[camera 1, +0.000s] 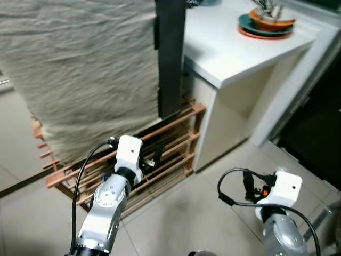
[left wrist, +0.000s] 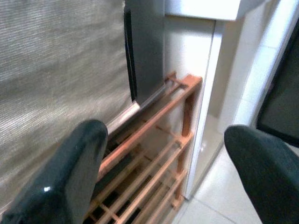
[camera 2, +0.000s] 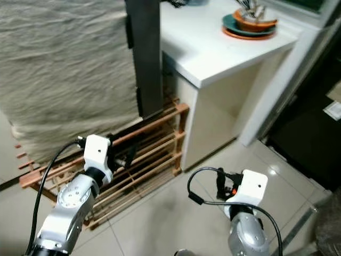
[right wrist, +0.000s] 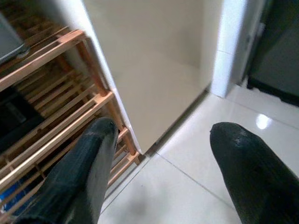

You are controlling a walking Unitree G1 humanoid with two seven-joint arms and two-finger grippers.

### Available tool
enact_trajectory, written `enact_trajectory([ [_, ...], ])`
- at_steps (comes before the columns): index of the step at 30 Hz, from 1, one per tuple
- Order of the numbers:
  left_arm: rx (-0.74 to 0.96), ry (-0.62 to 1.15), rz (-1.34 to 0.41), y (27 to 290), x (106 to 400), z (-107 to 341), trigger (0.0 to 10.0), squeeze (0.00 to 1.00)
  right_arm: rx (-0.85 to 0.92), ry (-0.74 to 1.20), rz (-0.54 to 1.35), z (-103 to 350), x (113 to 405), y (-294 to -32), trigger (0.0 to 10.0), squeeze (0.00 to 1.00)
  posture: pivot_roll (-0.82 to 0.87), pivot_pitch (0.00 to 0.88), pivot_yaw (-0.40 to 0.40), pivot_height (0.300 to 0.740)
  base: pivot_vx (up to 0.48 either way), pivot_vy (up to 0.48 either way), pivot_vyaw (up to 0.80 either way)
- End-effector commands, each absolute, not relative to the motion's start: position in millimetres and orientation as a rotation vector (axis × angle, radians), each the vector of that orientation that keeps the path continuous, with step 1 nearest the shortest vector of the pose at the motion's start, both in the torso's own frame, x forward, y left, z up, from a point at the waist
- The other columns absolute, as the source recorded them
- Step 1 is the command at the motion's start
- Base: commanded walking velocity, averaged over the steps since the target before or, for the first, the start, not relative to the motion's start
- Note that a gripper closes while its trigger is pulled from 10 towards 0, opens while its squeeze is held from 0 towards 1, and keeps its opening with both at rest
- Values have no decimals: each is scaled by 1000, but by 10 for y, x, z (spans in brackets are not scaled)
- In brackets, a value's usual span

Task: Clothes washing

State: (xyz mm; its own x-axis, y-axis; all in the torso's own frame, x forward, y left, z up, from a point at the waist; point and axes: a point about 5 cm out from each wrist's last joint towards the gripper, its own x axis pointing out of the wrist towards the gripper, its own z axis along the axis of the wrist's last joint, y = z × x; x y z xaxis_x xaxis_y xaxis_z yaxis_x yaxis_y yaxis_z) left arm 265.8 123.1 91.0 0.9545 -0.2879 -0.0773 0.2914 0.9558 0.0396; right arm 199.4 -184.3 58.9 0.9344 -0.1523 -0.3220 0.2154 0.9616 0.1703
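Tiled floor (camera 1: 176,213), wrinkled beige cloth (camera 1: 80,69) draped over wooden rack (camera 1: 176,138)

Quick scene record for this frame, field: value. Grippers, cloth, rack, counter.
left gripper: jaws open, empty, raised toward the rack
right gripper: jaws open, empty, low over the floor tiles
beige cloth: hangs draped over the rack, wrinkled
dark panel: stands beside the beige cloth, on the counter side
wooden rack: slatted tiers, stands against the counter's side
white counter: holds stacked dishes near its far edge
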Motion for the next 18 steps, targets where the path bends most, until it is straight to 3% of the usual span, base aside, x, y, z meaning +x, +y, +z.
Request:
enact_trajectory([
  [1,40,71,-305,1209,2631,932,10000,0,210,295,-211,675,2015,-1869,10000,0,-106,0,34,740,0,0,-800],
  [3,-31,125,-329,1215,2608,927,10000,0,216,295,-218,711,2063,-1858,10000,0,-106,0,34,740,0,0,-800],
  [7,-2,131,-357,1246,2584,984,10000,0,191,299,-192,773,2130,-1799,10000,0,-101,0,33,740,0,0,-791],
  [13,97,-35,-218,1347,2701,1204,10000,0,115,289,-189,850,2160,-1783,10000,0,-96,0,32,740,0,0,-781],
  [18,133,52,-261,1319,2764,1216,10000,0,102,278,-175,924,2230,-1721,10000,0,-93,0,37,740,0,0,-779],
])
